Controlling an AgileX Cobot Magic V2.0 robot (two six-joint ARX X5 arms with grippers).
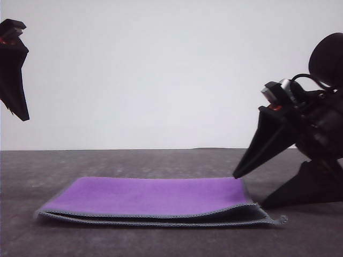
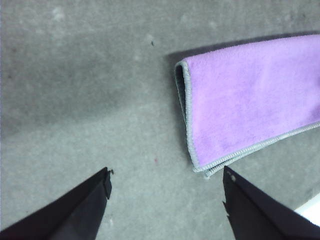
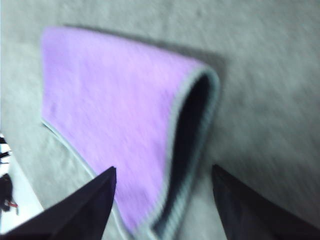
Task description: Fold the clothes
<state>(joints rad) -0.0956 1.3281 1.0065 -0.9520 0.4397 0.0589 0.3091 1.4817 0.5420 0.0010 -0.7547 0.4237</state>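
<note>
You have the cloth (image 1: 155, 199) lying folded in half on the grey table (image 1: 161, 160), purple face up, with the grey stitched edging running along its near side. Its two layers sit one on the other; at the right end they gape a little and a dark grey inside shows between them. A short frayed tail sticks out from the near right corner.

Your left gripper (image 2: 166, 177) hangs high at the left of the front view, well clear of the table. In the left wrist view its fingers (image 2: 82, 207) are spread wide with nothing between them, and the cloth's left end lies beyond them, apart from both tips.

Your right gripper (image 3: 162, 172) is low at the right, its upper fingertip right at the cloth's far right corner in the front view; you cannot tell whether it touches. In the blurred right wrist view its fingers are parted and empty, the open fold of the cloth lying just ahead of them.
</note>
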